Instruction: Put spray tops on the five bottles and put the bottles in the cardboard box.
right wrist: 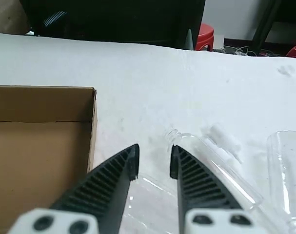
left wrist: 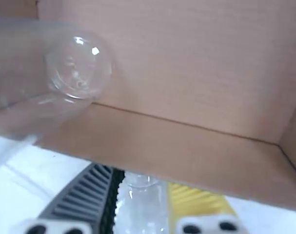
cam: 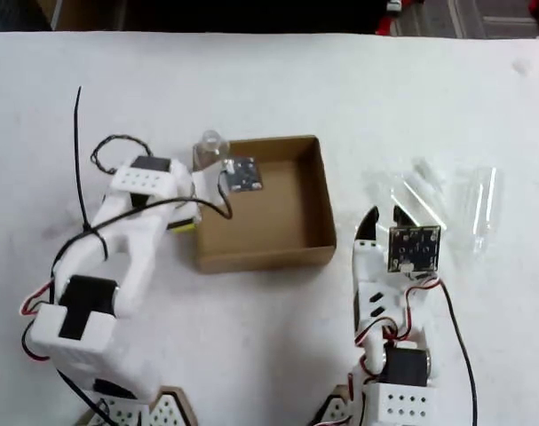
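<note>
One by one, checked both sets of fingers. Found left fingers [left wrist: 84,200], one dark and one yellow, pressed in on a clear bottle [left wrist: 140,207], its neck pointing past the fingertips toward the cardboard box [left wrist: 187,156]. Noted the box wall just ahead of those fingertips. Noted a second clear bottle [left wrist: 77,66] partly hiding that wall, rounded end toward the wrist camera, over the box interior; cannot tell what supports it.

Found right fingers [right wrist: 201,180] spread apart, pinching nothing, low over the white desk [right wrist: 138,68]. Noted an uncapped bottle [right wrist: 211,165] lying just ahead of one fingertip, a white spray top [right wrist: 221,136] just beyond it, and another clear bottle [right wrist: 284,165] farther out on that side. Noted the box near the other finger's outer side.
</note>
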### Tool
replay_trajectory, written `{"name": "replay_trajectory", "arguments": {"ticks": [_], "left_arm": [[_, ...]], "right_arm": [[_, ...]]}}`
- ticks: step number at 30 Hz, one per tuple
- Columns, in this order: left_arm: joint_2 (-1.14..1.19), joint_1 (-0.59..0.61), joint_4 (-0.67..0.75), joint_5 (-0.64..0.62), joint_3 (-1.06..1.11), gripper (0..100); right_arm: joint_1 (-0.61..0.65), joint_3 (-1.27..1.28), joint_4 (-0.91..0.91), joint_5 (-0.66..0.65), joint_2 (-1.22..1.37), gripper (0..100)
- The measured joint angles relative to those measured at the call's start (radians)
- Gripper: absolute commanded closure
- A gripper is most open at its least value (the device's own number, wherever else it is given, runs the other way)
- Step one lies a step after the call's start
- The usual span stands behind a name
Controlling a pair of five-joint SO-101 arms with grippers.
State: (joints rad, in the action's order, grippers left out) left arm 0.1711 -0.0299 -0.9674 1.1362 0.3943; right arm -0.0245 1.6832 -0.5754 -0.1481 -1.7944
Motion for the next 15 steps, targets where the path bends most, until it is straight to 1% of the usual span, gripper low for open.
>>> {"name": "replay_trajectory", "arguments": {"ticks": [4, 6, 13, 15], "left_arm": [[0.000, 0.000, -0.003, 0.000, 0.000, 77], [0.000, 0.000, -0.006, -0.002, 0.000, 73], [0.000, 0.002, -0.008, 0.000, -0.021, 77], [0.000, 0.021, -0.008, 0.000, -0.048, 79]], "right_arm": [[0.000, 0.000, 0.000, 0.000, 0.000, 90.3], [0.000, 0.000, 0.000, 0.000, 0.000, 90.3], [0.000, 0.000, 0.000, 0.000, 0.000, 90.3], [0.000, 0.000, 0.000, 0.000, 0.000, 90.3]]}}
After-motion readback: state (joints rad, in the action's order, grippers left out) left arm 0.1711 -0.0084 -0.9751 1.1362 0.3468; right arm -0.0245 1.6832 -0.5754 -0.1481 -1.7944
